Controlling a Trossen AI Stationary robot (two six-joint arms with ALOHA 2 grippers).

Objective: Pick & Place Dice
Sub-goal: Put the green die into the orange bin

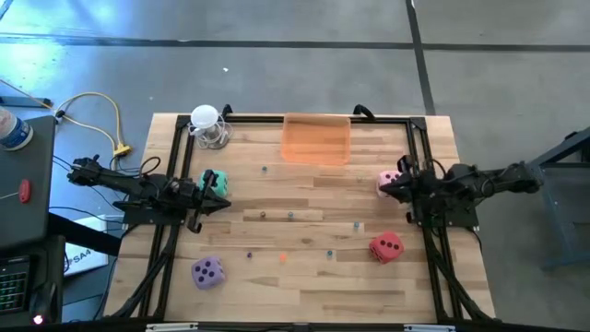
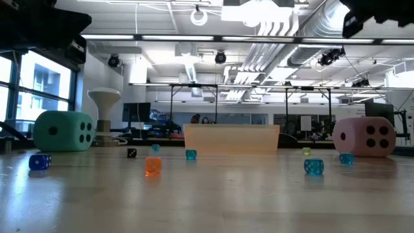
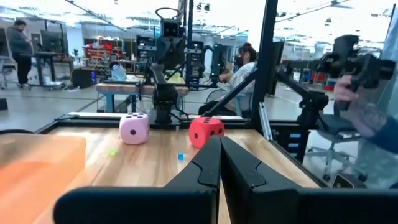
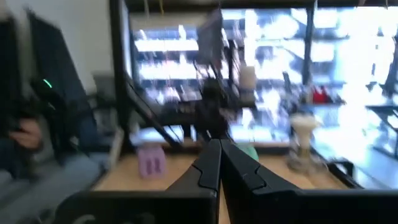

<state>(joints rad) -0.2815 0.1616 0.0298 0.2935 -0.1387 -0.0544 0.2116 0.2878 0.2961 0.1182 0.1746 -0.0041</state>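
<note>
- The pale wooden plank desk [image 1: 304,277] carries four soft foam cubes with dark pips, one towards each side and corner, leaving the middle mostly open.
- The teal foam cube [image 1: 214,181] sits near the left edge, touching or just beside the left gripper [image 1: 224,203], whose jaws are pressed together and hold nothing; from above I cannot tell whether they touch.
- The pink foam cube [image 1: 388,182] sits near the right edge, just beside the right gripper [image 1: 385,189], whose jaws are likewise closed on nothing.
- The purple foam cube [image 1: 207,272] lies towards the near left corner, well apart from both arms.
- The red foam cube [image 1: 386,246] lies towards the near right corner, close to the black frame rail [image 1: 441,267] on that side.
- A translucent orange plastic tray [image 1: 316,138] rests at the middle of the far edge, with open wood between it and the grippers.
- A white round-topped object on a wire stand [image 1: 208,127] stands at the far left corner, just inside the frame.
- Tiny coloured dice [image 1: 291,215] are scattered across the central strip; in the low view a small orange die [image 2: 152,166] and blue ones [image 2: 314,166] dot the foreground.
- In the low view the teal and pink cubes flank the tray, each near its own side.
</note>
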